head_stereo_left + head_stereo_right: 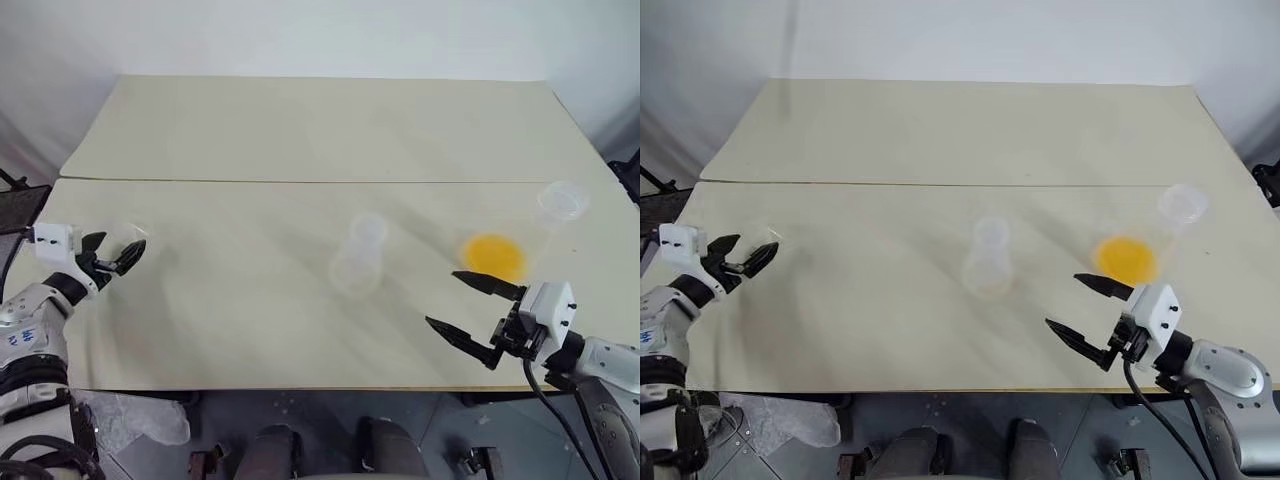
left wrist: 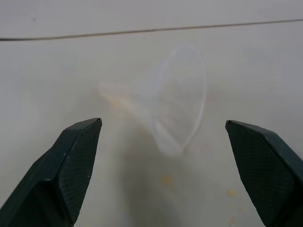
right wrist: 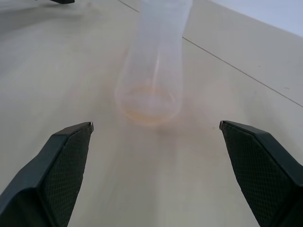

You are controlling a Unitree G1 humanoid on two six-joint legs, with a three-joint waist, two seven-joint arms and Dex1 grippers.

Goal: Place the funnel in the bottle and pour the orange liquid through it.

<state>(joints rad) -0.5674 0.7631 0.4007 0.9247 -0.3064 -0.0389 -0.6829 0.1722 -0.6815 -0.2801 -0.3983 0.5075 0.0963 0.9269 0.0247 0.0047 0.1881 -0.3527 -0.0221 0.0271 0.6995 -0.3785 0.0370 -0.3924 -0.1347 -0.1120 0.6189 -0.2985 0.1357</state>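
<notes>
Left gripper [image 1: 122, 257] is seen at the left edge of the frame with its jaws spread and nothing held; the funnel [image 2: 177, 99] lies on its side on the bench [image 1: 250, 130] just ahead, between the jaws' lines. Right gripper [image 1: 470, 305], lower right, is likewise wide open and empty. The bottle [image 1: 360, 255] stands mid-frame, well apart from the funnel. The orange liquid [image 1: 493, 254] is seen right of centre, in a larger flask [image 1: 561, 201] whose neck reaches toward the upper right. Being clear, light and round, the funnel could be nudged away or rolled if one jaw touches first. A pinch on its thin rim could let it slip or tilt.
</notes>
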